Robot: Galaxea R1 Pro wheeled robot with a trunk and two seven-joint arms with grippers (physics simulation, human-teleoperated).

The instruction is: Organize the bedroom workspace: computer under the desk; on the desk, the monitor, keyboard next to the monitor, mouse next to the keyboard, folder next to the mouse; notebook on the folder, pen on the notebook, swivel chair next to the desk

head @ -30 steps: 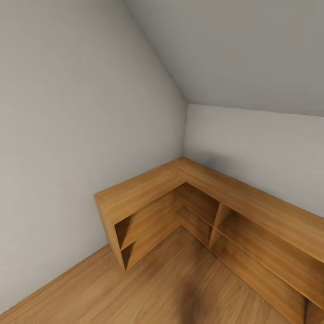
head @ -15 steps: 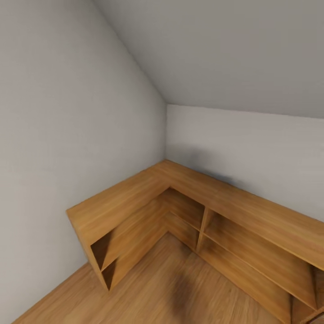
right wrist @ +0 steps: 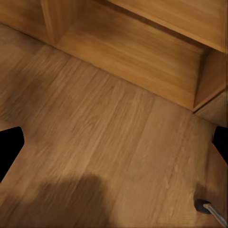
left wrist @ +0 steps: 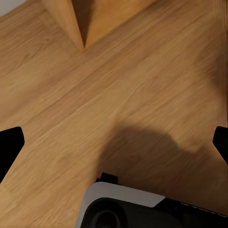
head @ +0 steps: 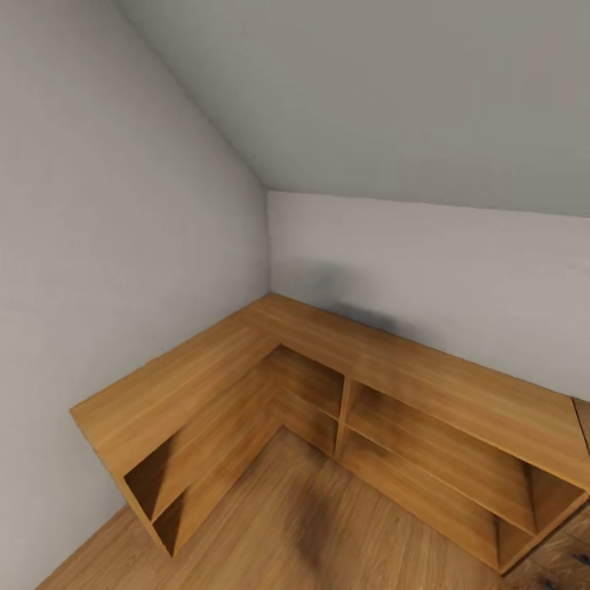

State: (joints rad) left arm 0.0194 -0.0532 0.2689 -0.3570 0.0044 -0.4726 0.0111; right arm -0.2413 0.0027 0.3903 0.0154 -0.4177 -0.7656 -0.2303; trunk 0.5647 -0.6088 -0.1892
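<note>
head view: bedroom corner, grey walls (head: 123, 246) under sloped ceiling (head: 393, 90). low l-shaped wooden shelf unit (head: 344, 360) runs along both walls, open cubbies, blocking way into corner. light wood floor (head: 287, 524) in front, dark shadow on it. left gripper (left wrist: 114, 142) spread wide, holding nothing, over floor near shelf corner. right gripper (right wrist: 114, 142) likewise wide apart, empty, facing lower cubby.

Head camera looks down into a room corner at an L-shaped wooden shelf (head: 344, 385). Both wrist cameras face the wood floor (left wrist: 118, 95) nearby, sharing shelf edges.
</note>
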